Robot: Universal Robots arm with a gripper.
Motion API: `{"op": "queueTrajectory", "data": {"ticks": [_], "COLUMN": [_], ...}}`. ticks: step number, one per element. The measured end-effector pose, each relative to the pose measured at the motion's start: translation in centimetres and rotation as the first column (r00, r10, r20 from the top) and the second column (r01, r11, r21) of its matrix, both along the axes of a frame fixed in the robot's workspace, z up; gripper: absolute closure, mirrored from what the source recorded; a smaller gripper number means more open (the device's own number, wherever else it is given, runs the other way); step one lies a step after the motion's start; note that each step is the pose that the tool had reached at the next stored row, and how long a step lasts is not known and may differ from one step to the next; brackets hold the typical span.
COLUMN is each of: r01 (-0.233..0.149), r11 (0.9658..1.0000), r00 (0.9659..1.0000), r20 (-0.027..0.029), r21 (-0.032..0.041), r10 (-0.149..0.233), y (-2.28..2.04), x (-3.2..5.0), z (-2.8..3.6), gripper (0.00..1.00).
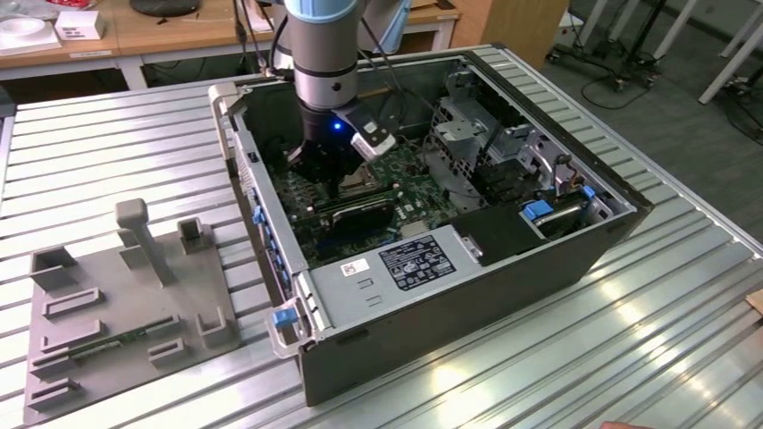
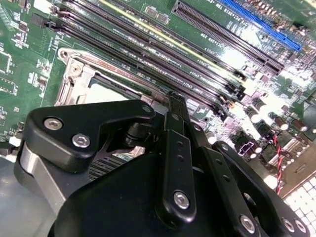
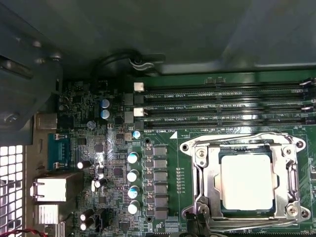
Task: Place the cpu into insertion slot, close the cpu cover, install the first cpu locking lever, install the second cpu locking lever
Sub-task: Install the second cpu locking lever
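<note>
The cpu (image 3: 247,181), a pale square chip, lies flat in the insertion slot (image 3: 217,159) on the green motherboard. The silvery cpu cover (image 3: 205,180) lies down around it, the chip showing through its cut-out. A thin wire lever (image 3: 247,138) runs along the socket's side nearest the memory slots. My black gripper (image 3: 196,227) is shut with nothing seen in it, its tips at one corner of the socket frame. In the second wrist view the gripper (image 2: 171,98) comes down at the socket's edge beside the cpu (image 2: 106,94). The exterior view has the gripper (image 1: 324,174) low inside the open computer case.
Long black memory slots (image 3: 222,106) run close beside the socket. Capacitors (image 3: 132,182) and rear ports (image 3: 49,190) stand on its other side. The case walls (image 1: 256,206), drive cage (image 1: 477,143) and power supply (image 1: 406,264) hem the arm in. A grey fixture plate (image 1: 120,304) lies on the table.
</note>
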State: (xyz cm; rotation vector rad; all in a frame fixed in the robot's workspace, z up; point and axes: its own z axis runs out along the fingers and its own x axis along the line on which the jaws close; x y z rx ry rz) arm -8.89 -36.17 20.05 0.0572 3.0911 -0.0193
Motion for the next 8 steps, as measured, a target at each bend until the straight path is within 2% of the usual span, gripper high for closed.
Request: {"op": "queueTrajectory", "data": {"ticks": [8], "r01": [0.000], "r11": [1.0000], "r00": [1.0000], "r20": [-0.0001], "r21": [0.0026], "r10": [0.000], "y": [0.16], "x": [-0.13], "z": [-0.31], "gripper": [0.89]}}
